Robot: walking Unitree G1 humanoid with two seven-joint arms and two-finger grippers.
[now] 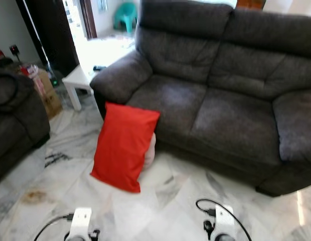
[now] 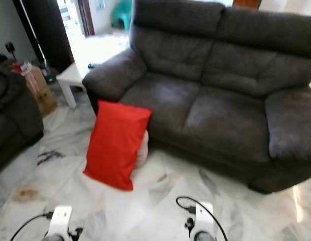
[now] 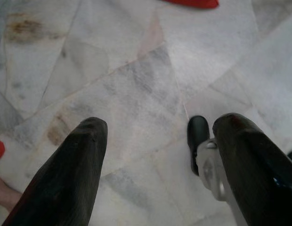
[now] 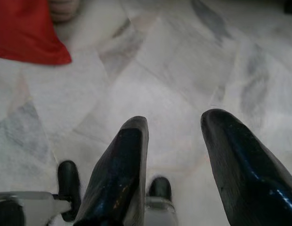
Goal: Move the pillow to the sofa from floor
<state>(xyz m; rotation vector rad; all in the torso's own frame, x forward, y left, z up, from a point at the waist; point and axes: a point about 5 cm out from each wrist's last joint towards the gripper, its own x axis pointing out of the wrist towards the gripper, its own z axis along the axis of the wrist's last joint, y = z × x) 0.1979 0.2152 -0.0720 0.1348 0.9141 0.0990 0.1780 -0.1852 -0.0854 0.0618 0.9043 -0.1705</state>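
Nearest me, both my arms hang low over the marble floor (image 1: 40, 175). Ahead stands the grey sofa (image 1: 220, 90), its seat bare. Against its front, below the left armrest, the red pillow (image 1: 124, 145) stands on edge on the floor, tilted, with something pale tucked behind it. My left gripper (image 3: 155, 165) has its jaws spread wide, holding nothing. My right gripper (image 4: 176, 160) is likewise parted and empty, the pillow's corner well ahead.

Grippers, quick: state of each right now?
Left gripper: open, holding nothing, above the floor.
Right gripper: open, holding nothing, short of the red pillow.
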